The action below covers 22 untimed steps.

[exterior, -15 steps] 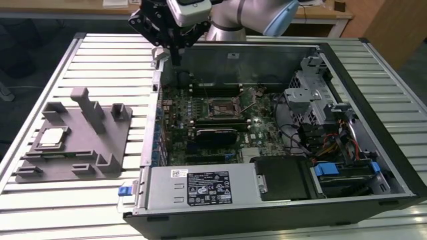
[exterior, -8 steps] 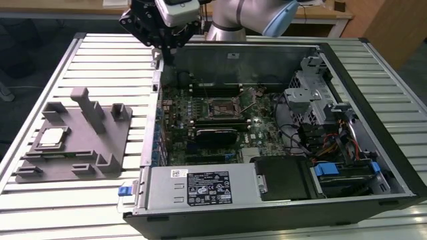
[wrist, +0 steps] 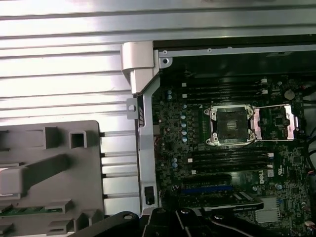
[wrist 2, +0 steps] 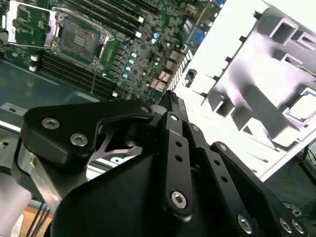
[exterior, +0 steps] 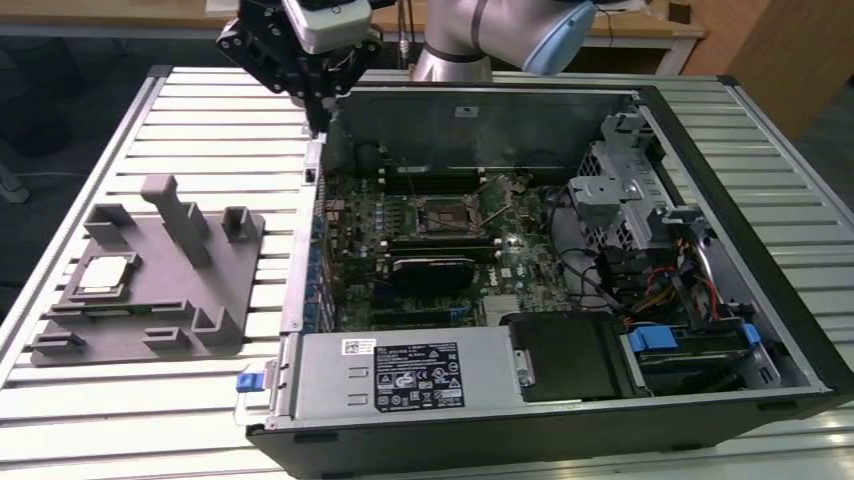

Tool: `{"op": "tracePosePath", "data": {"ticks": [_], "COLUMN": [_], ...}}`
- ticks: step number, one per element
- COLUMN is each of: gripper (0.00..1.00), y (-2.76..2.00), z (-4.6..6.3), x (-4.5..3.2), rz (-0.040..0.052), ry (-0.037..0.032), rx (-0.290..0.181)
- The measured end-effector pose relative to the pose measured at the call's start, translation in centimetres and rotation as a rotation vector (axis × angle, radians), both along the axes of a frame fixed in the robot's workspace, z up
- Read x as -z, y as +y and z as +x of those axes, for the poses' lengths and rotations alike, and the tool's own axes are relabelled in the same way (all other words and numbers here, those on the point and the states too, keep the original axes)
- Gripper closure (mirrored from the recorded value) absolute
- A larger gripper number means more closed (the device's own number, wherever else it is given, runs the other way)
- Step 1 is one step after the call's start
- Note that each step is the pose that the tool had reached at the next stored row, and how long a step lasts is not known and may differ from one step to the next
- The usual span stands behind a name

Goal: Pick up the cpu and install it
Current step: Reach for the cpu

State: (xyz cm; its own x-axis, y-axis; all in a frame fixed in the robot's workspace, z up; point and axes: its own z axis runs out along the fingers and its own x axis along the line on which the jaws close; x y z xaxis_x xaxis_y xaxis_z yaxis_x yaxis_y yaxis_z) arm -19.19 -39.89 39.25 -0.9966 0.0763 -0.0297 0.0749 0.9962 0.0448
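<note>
Where it lies on the tray (exterior: 154, 300), the cpu (exterior: 104, 275) gleams silvery-grey.

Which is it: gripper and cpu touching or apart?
Apart. Exterior view: the gripper hangs over the computer case's corner; the cpu lies on the grey fixture tray.

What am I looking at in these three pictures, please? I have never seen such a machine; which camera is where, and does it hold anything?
This is one robot arm with a gripper above a slatted metal table. The exterior view comes from a camera off the arm; both wrist views come from cameras riding on the arm. On the table lie an open computer case and a grey fixture tray. The cpu lies in the tray. The gripper is shut, holds nothing, and hangs near the case's corner. The socket on the board is open and empty.
</note>
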Motion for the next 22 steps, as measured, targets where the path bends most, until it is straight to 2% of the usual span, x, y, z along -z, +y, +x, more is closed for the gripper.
{"op": "tracePosePath", "data": {"ticks": [22], "gripper": [0.89], "y": [0.0], "z": [-4.2], "x": [0.22], "rz": [-0.0001], "ry": [-0.0021], "rx": [0.0]}}
